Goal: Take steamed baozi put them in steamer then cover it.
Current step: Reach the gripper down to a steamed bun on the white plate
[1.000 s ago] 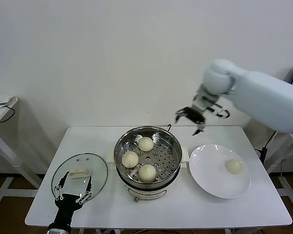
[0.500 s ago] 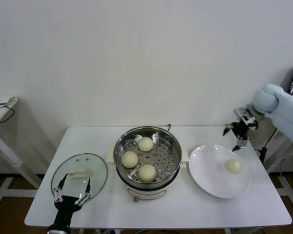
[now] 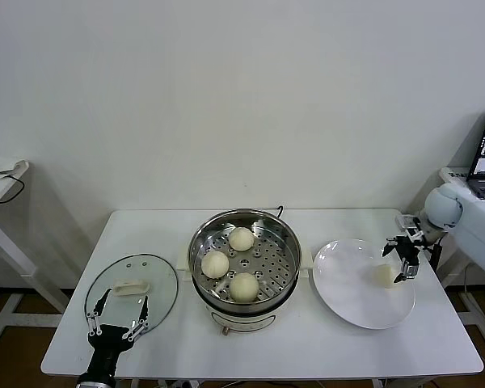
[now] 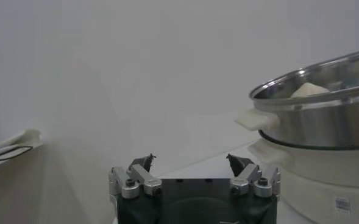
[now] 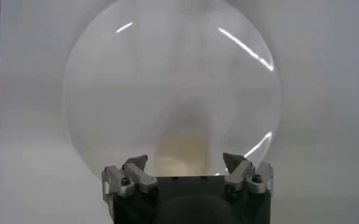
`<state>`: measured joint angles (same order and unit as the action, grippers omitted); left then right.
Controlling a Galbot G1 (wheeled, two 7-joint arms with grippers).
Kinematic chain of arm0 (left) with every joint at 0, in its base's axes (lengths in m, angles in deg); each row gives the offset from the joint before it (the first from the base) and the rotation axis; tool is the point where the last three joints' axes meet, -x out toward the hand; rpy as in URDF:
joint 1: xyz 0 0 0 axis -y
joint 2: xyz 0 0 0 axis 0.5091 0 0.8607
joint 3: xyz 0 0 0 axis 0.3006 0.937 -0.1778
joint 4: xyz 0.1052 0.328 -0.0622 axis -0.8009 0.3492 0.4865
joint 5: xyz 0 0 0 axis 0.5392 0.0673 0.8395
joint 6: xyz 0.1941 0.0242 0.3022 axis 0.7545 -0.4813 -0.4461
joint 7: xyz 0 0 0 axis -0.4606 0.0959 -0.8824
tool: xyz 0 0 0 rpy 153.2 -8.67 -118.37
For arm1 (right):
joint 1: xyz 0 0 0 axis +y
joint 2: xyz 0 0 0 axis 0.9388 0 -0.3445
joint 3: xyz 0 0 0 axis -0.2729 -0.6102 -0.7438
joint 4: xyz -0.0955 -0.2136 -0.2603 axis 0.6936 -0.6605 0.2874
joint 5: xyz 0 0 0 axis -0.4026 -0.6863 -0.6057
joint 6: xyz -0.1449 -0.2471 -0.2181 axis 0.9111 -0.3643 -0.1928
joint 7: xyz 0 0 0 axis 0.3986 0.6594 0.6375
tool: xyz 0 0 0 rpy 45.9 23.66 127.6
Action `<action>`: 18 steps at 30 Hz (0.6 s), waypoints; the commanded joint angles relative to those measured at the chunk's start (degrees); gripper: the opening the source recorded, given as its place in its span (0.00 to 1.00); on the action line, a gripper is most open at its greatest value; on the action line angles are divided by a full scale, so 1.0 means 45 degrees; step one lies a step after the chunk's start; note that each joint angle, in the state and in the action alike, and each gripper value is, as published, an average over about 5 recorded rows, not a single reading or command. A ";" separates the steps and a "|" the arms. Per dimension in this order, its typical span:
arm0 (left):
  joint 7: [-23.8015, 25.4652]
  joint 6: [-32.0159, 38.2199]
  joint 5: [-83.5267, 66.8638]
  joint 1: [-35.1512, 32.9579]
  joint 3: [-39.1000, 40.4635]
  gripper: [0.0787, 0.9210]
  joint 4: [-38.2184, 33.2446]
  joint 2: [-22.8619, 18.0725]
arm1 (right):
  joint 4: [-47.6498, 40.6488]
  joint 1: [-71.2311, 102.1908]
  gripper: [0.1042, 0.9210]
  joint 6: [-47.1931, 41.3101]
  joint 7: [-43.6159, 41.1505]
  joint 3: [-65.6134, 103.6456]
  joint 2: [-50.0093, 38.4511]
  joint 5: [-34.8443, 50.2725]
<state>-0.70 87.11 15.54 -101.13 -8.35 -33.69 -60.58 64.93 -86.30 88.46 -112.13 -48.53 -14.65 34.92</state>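
From the head view, the round shiny stainless-steel steamer (image 3: pixel 244 263) with its perforated tray and cream-white base stands in the middle of the white worktop (image 3: pixel 307 339), uncovered, and three small cream-white pleated baozi (image 3: pixel 243 286) lie on its tray. To the steamer's right, just beside its side handle, sits a flat round white plate (image 3: pixel 347 287) carrying the fourth baozi (image 3: pixel 383 276) near the rim farthest from the steamer. The right claw (image 3: pixel 402 257) hangs low over that far part of the plate, right at this bun, its fingers spread wide and holding nothing. To the steamer's left the round clear glass cover (image 3: pixel 131 293) with its cream-white oblong handle lies flat on the worktop, and the left claw (image 3: pixel 118 320) hovers well above the worktop in front of the cover, fingers wide apart and empty. In the left wrist view, the left claw (image 4: pixel 191 163) shows its two fingertips wide apart with nothing between, and the steamer (image 4: pixel 322 115) rises close beyond it, a baozi (image 4: pixel 309 90) peeping over the rim. In the right wrist view, the right claw (image 5: pixel 185 162) gapes wide above the plate (image 5: pixel 106 97), with the baozi (image 5: pixel 178 152) lying between its fingertips, untouched as far as one can tell.
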 commanded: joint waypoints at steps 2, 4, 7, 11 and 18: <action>-0.0141 -0.0213 -0.0349 0.0016 -0.0175 0.88 -0.0147 0.0039 | -0.0566 0.0773 0.88 -0.0046 0.0715 0.0283 0.0228 -0.0280; -0.0149 -0.0233 -0.0410 0.0023 -0.0234 0.88 -0.0186 0.0048 | -0.0661 0.0759 0.88 -0.0039 0.0751 0.0257 0.0326 -0.0312; -0.0150 -0.0231 -0.0447 0.0015 -0.0270 0.88 -0.0204 0.0049 | -0.0837 0.0759 0.88 -0.0022 0.0803 0.0245 0.0476 -0.0350; -0.0145 -0.0210 -0.0451 0.0000 -0.0271 0.88 -0.0174 0.0041 | -0.1021 0.0786 0.88 0.0012 0.0858 0.0237 0.0644 -0.0402; -0.0130 -0.0205 -0.0442 0.0017 -0.0239 0.88 -0.0179 0.0025 | -0.1111 0.0809 0.87 0.0020 0.0930 0.0247 0.0815 -0.0433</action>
<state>-1.26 86.37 13.88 -101.08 -9.42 -34.46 -60.45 60.79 -83.27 88.50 -108.63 -47.62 -11.63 33.33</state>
